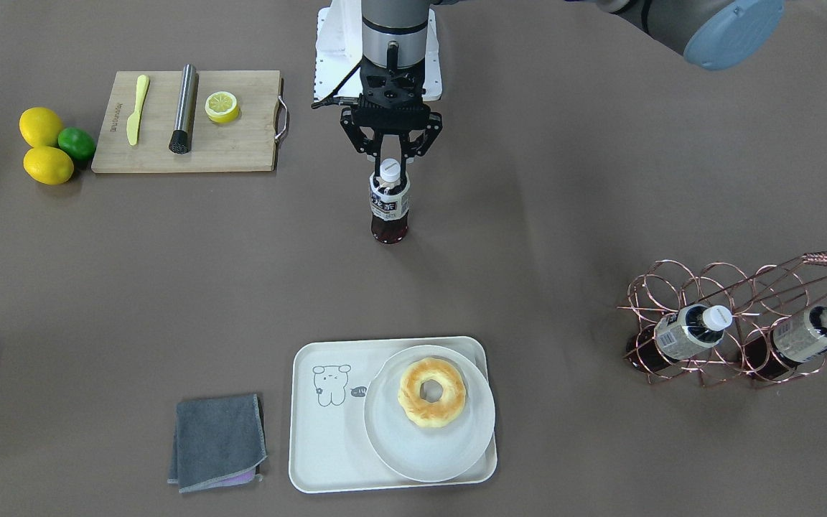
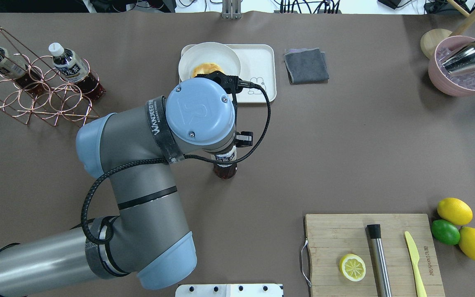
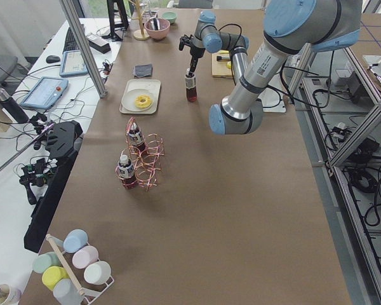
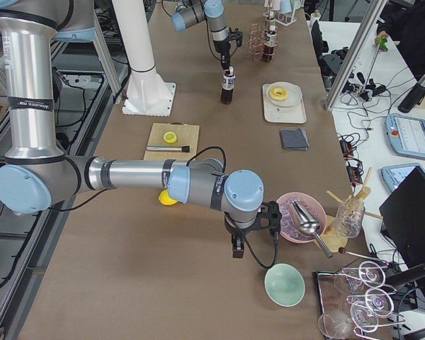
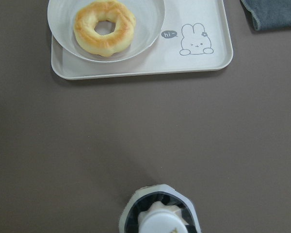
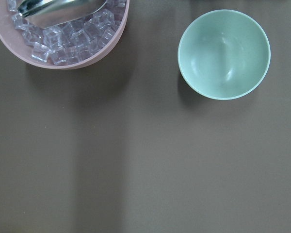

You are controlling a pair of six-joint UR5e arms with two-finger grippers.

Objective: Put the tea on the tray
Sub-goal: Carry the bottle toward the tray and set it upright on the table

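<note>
The tea [image 1: 389,208], a small clear bottle of dark reddish liquid with a white cap, stands upright mid-table, well short of the tray. My left gripper [image 1: 390,169] comes straight down over it, its fingers shut on the cap and neck. From overhead, the left wrist hides all but the bottle's base [image 2: 225,170]. The cream tray [image 1: 320,445] lies by the far edge, with a bare strip beside its printed cartoon [image 5: 196,41]. My right gripper [image 4: 255,230] hovers off near the ice bowl, and I cannot tell how its jaws stand.
A white plate [image 1: 428,449] with a doughnut [image 1: 431,393] fills half the tray. Two more bottles lie in a copper rack [image 1: 744,287]. A grey cloth [image 1: 218,441], a cutting board [image 1: 184,122], lemons, a pink ice bowl [image 6: 63,43] and a green bowl [image 6: 224,54] are around.
</note>
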